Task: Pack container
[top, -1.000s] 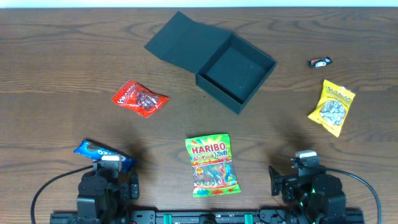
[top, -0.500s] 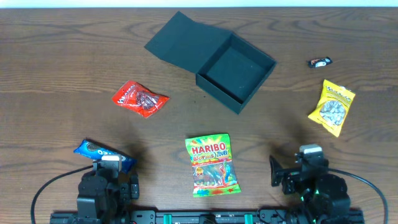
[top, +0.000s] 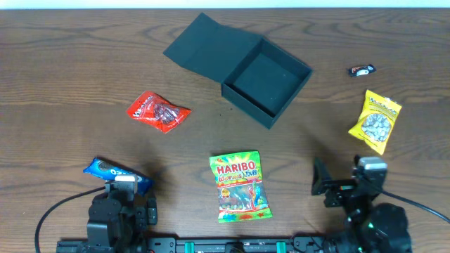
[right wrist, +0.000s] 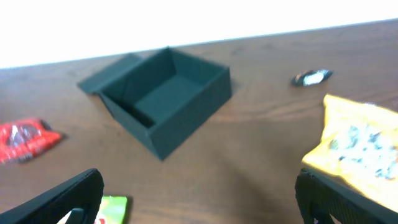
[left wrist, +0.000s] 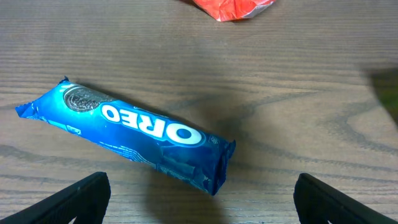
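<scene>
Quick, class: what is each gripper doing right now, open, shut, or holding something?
Left gripper: open, holding nothing.
Right gripper: open, holding nothing.

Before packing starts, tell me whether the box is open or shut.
Open. The container has its flap lid folded back flat on the table, and its bare inside shows.

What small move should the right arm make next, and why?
Probably lower the open right end effector toward the yellow packet: it lies nearest that arm, and the container stands open and empty, with nothing packed yet.
</scene>
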